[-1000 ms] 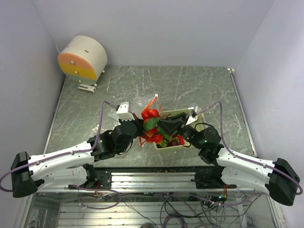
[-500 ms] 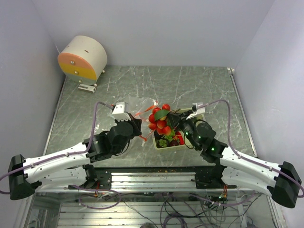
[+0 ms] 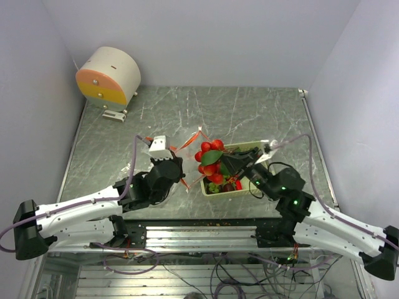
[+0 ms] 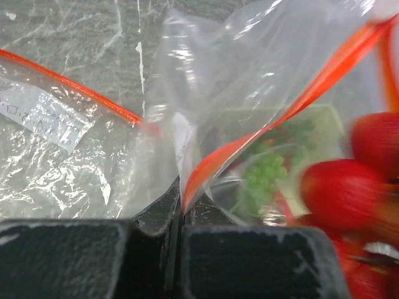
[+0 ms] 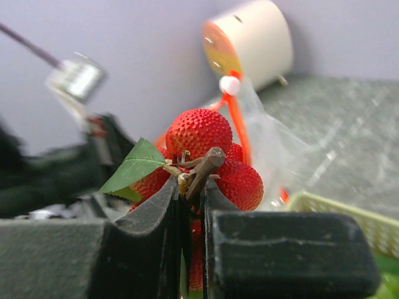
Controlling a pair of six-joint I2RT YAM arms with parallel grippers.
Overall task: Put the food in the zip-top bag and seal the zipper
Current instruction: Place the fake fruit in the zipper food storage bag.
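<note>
Top external view: the left gripper (image 3: 179, 169) and the right gripper (image 3: 227, 163) face each other over the middle of the marble table (image 3: 262, 112), with the red berry cluster (image 3: 211, 159) between them.
Left gripper: clenched on the zipper (image 4: 299, 93). In the left wrist view the orange-red strip runs up and to the right out of the closed jaws.
Zip-top bag (image 4: 237, 68): clear and crinkled, held up by that edge with its mouth gaping. The other side of the strip slants across the left of the left wrist view.
Right gripper: pinched on the brown stem (image 5: 202, 169) of the red berry cluster, which hangs above the left end of the basket (image 3: 252, 149), just beside the bag's mouth. I cannot tell whether any berry is past the strip.
Leaf (image 5: 134, 165): green, sticking out left of the stem.
Basket: pale green, on the table right of the bag, holding green grapes (image 4: 265, 174) and more red and dark pieces.
Drum (image 3: 109, 75): cream and orange, at the far-left corner, well apart.
</note>
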